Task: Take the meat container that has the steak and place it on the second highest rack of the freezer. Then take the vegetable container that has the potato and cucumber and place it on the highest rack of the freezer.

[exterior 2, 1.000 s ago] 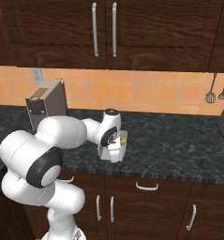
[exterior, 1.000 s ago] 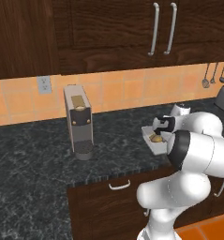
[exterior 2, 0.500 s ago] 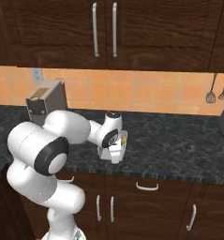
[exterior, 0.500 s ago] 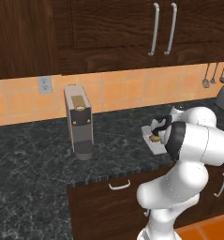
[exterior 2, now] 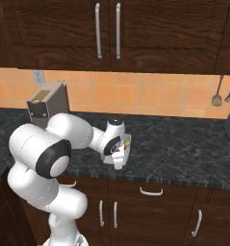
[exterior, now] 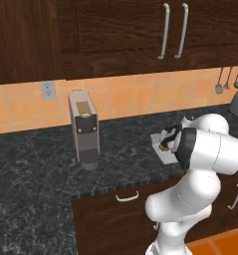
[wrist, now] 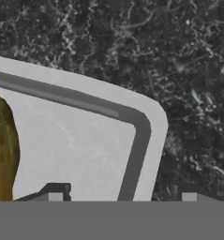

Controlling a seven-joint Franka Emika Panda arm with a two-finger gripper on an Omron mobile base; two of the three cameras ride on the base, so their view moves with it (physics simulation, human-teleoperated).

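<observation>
The white arm's two-finger gripper (wrist: 118, 197) is hanging low over a shallow white rectangular tray (wrist: 85, 150) sitting on the dark speckled stone counter (exterior: 36, 164). In the hand view its dark fingertips (wrist: 55, 191) are straddling the tray's corner rim, one inside and one outside, jaws spread wide and gripping nothing; a yellow-tan potato piece (wrist: 2, 154) is lying at the picture's left. The left base view is showing the tray (exterior: 163, 149) near the counter's front edge and a grey boxy coffee machine (exterior: 84, 128) well to its left. The right base view is showing the tray (exterior 2: 124, 153) beside the wrist.
</observation>
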